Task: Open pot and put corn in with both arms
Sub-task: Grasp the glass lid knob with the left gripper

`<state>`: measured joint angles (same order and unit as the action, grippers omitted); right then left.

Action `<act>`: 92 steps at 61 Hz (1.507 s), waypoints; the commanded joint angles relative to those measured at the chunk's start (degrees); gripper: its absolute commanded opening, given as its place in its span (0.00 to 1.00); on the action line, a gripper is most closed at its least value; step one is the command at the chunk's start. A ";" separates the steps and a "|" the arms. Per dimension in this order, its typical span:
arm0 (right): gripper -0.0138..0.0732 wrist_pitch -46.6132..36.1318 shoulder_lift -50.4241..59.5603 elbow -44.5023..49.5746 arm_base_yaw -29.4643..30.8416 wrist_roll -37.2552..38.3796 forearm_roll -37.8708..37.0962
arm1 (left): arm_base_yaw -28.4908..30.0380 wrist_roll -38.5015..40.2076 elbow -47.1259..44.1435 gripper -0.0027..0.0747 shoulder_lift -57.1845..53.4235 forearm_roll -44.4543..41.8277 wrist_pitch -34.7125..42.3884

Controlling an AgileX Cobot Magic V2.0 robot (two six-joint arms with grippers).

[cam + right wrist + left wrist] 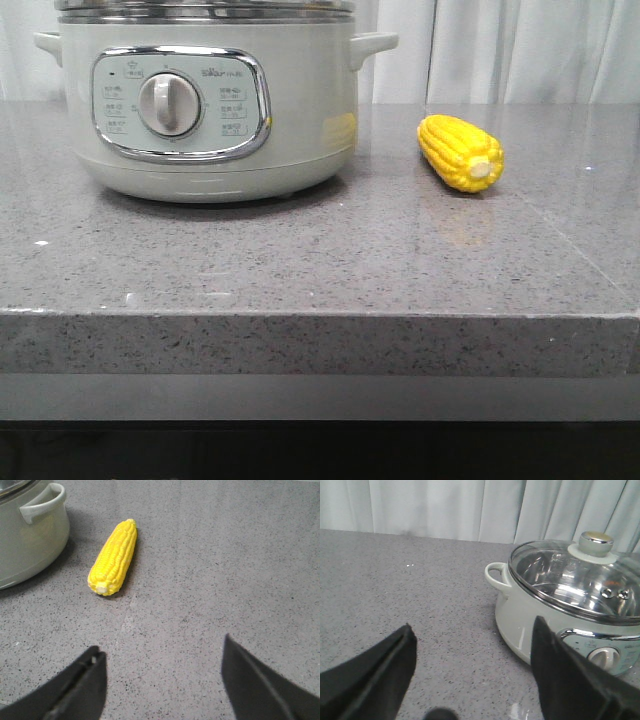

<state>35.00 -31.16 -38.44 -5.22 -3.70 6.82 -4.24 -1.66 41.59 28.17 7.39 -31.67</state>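
Note:
The pale grey-green pot [205, 110] stands at the back left of the grey counter, its dial facing me. In the left wrist view the pot [520, 620] carries a glass lid [575, 582] with a round knob [592, 544]. The yellow corn [459, 152] lies on the counter to the pot's right, stub end toward me; it also shows in the right wrist view [114, 557]. My left gripper [472, 630] is open and empty, short of the pot and to its left. My right gripper [162, 652] is open and empty, well short of the corn. No gripper shows in the front view.
The grey speckled counter [320, 250] has a front edge [320, 315] close to the camera. White curtains [445, 507] hang behind the counter. One of the pot's side handles [42, 505] faces the corn.

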 commanded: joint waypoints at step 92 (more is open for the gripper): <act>0.82 -3.70 -0.59 -2.04 0.32 -0.15 2.38 | -23.42 -2.70 38.72 0.68 64.63 5.89 31.67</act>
<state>35.34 -31.16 -38.44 -5.22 -3.70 8.73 -27.76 -4.51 78.21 94.79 12.43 -4.15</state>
